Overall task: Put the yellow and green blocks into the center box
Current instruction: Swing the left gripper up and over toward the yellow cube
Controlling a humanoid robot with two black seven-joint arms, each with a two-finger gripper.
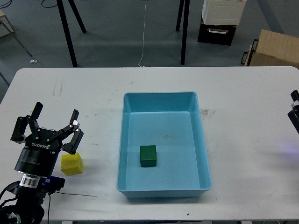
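So the green block (148, 155) is already sitting inside the blue box (203, 140), toward the front left of its floor, which means we've only got the yellow block (72, 164) left to deal with. It's out on the white table (93, 93), well left of the box, and our left gripper (46, 130) is right beside it with its fingers spread wide and nothing in them. To do this grab well, we'd line the fingers up square with two opposite flat faces of the cube, come down so it sits between them, and close on the middle instead of catching a corner. Then lift high enough to clear the box wall before moving right. Our right gripper (295, 109) only peeks in at the edge, so we can't tell how it's set.
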